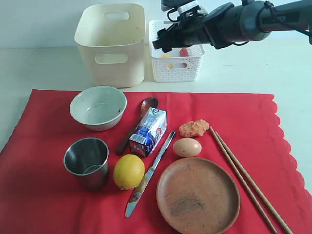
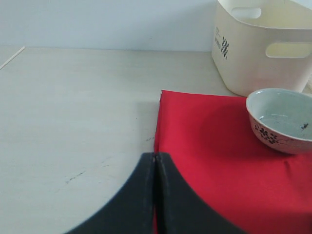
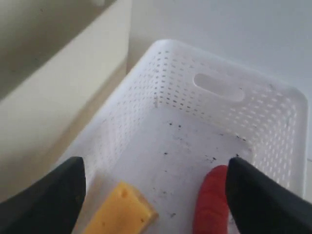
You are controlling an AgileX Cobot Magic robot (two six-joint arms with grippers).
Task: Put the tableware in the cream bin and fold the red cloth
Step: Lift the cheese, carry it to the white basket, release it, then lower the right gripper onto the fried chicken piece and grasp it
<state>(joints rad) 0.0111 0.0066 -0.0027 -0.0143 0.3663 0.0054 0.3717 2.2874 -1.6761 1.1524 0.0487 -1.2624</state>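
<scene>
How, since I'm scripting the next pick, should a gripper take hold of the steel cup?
Probably by the rim, from above: the steel cup stands upright, mouth open, so one finger can go inside and one outside the wall. Take the rim's left side in the exterior view; the lemon sits close on its right.

Plain red cloth [image 1: 39, 195], cream bin [image 1: 97, 73]

The cream bin [image 1: 97, 70] can be entered freely from above; the white basket [image 1: 176, 70] beside it is covered by the right arm [image 1: 234, 22]. The red cloth [image 1: 44, 195] is crowded at its middle.
</scene>
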